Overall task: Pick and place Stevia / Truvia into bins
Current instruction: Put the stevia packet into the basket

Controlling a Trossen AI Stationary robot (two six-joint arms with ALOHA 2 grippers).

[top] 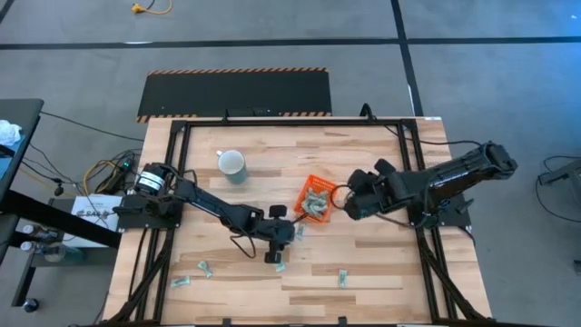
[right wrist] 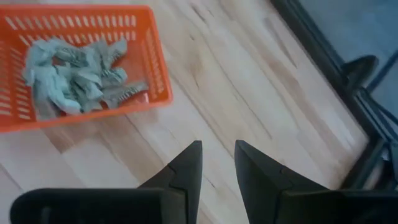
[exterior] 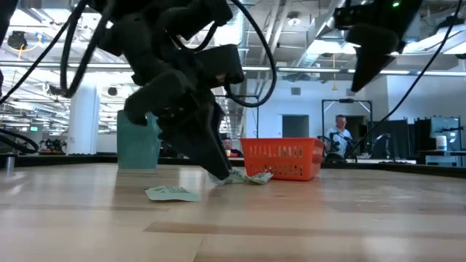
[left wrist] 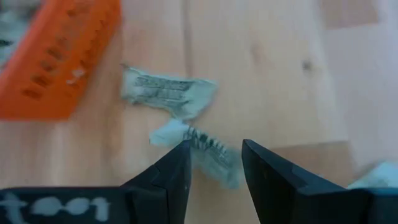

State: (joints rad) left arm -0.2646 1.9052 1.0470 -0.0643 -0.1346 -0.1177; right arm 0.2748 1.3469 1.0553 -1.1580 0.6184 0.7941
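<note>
The left hand point(left wrist: 216, 163) is low over the wooden surface point(top: 363, 263), its dark fingers point(left wrist: 171, 177) spread a little around a small pale green paper sachet point(left wrist: 208, 151), probably to pinch it next. A second sachet point(left wrist: 166, 92) lies just beside it, near the small bright-orange plastic basket point(top: 317, 199), which already holds many sachets. More sachets lie scattered on the surface point(top: 343, 278). The right hand point(right wrist: 217, 163) is moving, raised beside the basket, fingers slightly apart and holding nothing, leaving space for the other arm.
</note>
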